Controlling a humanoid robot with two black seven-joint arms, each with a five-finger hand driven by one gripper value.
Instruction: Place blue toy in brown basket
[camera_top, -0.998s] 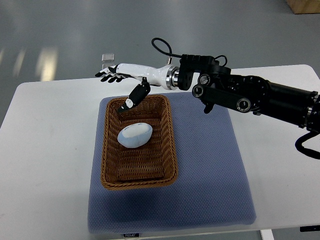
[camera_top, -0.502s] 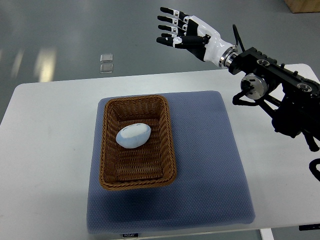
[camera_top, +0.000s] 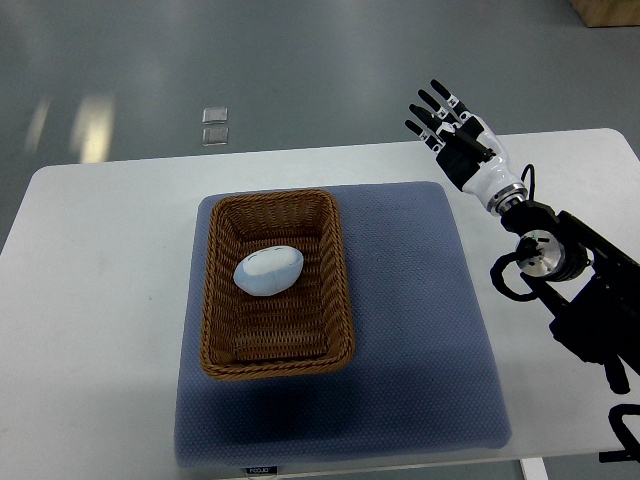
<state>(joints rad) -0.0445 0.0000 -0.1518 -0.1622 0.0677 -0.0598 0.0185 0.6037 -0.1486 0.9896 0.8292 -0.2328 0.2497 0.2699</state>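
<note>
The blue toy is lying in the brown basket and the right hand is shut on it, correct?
Not quite. The blue toy does lie in the brown basket, but the right hand is not shut on it: the top view shows it open and empty, raised over the table's far right, well away from the basket.

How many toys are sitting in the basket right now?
1. A single pale blue toy lies in the brown wicker basket, toward its far half and left of centre. The rest of the basket floor shows bare weave, so nothing seems hidden.
</note>
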